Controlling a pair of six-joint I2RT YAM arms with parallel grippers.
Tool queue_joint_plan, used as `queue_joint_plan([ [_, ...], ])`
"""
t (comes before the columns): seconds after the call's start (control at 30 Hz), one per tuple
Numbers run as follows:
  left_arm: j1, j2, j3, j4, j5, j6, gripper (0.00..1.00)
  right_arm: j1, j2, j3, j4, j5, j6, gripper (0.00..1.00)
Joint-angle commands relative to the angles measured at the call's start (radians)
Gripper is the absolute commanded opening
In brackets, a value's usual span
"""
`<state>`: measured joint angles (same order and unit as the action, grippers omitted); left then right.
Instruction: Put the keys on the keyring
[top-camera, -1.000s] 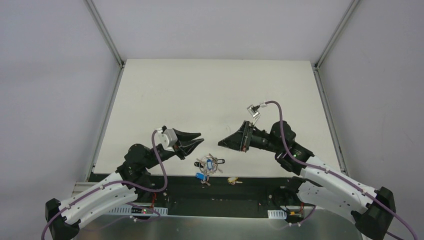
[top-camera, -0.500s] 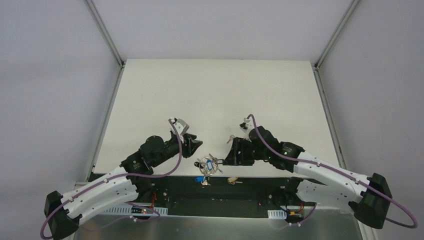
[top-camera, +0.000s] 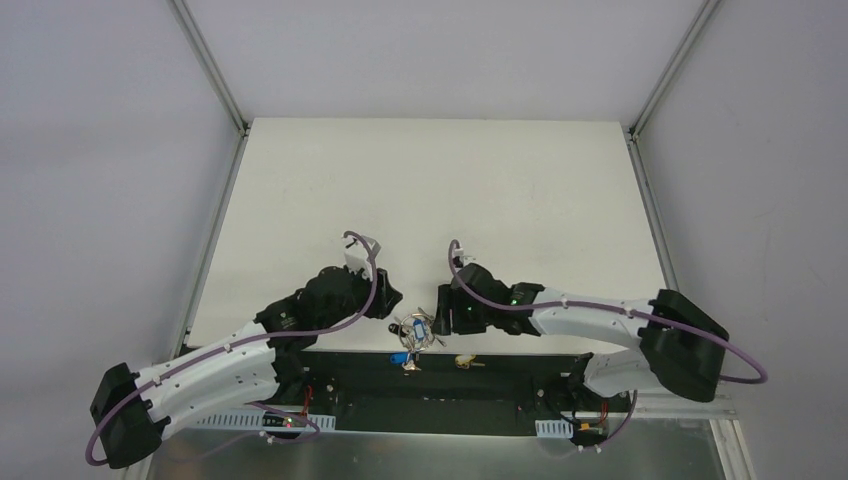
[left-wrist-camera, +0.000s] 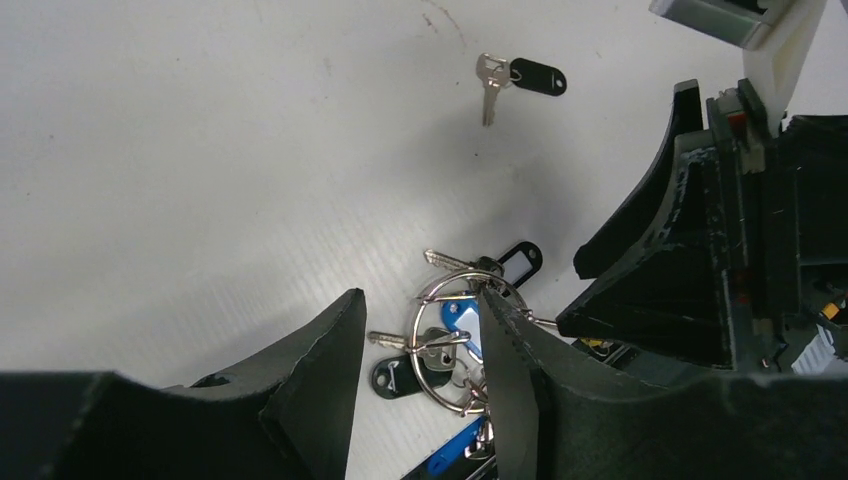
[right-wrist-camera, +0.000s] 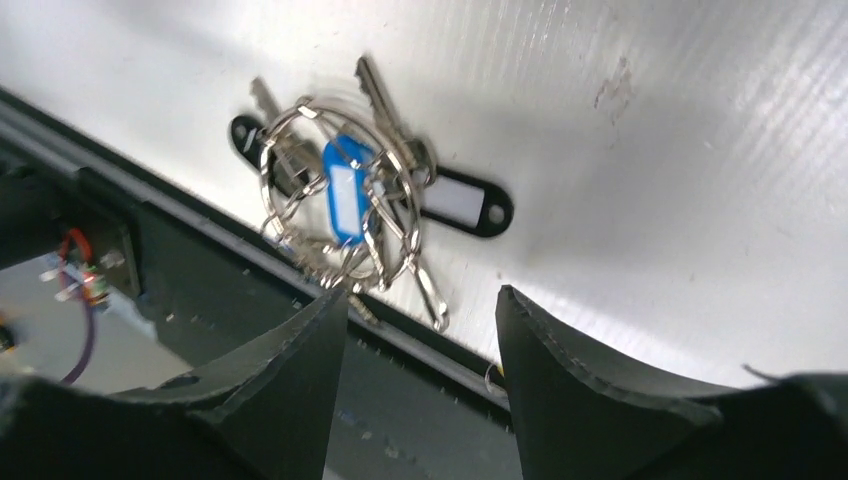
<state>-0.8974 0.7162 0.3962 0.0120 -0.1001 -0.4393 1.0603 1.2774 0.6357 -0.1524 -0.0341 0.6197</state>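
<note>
The keyring (top-camera: 415, 329), a silver wire ring with several silver keys and blue and black tags, lies at the table's near edge. In the left wrist view the ring (left-wrist-camera: 458, 335) sits between the open fingers of my left gripper (left-wrist-camera: 420, 300), and the right finger overlaps its right side. My right gripper (right-wrist-camera: 420, 295) is open just right of the bunch (right-wrist-camera: 340, 190). A loose key with a black head cover (left-wrist-camera: 520, 78) lies farther out on the table. The yellow-headed key (top-camera: 465, 361) lies off the table edge on the black frame.
The black frame channel (right-wrist-camera: 250, 300) runs along the table's near edge right under the bunch. A blue tag (top-camera: 401, 353) hangs over that edge. My right gripper's body (left-wrist-camera: 660, 280) stands close beside the ring in the left wrist view. White table (top-camera: 430, 190) stretches behind.
Both arms have swung down and inward from raised positions. Both grippers now sit low at the near table edge, on either side of the keyring bunch.
</note>
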Motion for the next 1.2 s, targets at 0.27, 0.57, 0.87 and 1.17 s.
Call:
queue_joint_plan([
  [0.27, 0.009, -0.082, -0.051, -0.078, -0.112, -0.108, 0.49, 0.069, 0.31, 0.196, 0.076, 0.145, -0.083, 0.41],
  [0.57, 0.022, -0.164, -0.057, -0.134, -0.143, -0.097, 0.51, -0.035, 0.551, 0.418, -0.045, 0.281, -0.077, 0.0],
  [0.87, 0.026, -0.164, -0.053, -0.133, -0.145, -0.073, 0.51, -0.172, 0.431, 0.438, 0.004, 0.17, -0.08, 0.33],
  [1.17, 0.025, -0.181, -0.022, -0.06, -0.169, 0.035, 0.53, -0.013, -0.003, 0.302, -0.29, 0.24, -0.174, 0.58],
])
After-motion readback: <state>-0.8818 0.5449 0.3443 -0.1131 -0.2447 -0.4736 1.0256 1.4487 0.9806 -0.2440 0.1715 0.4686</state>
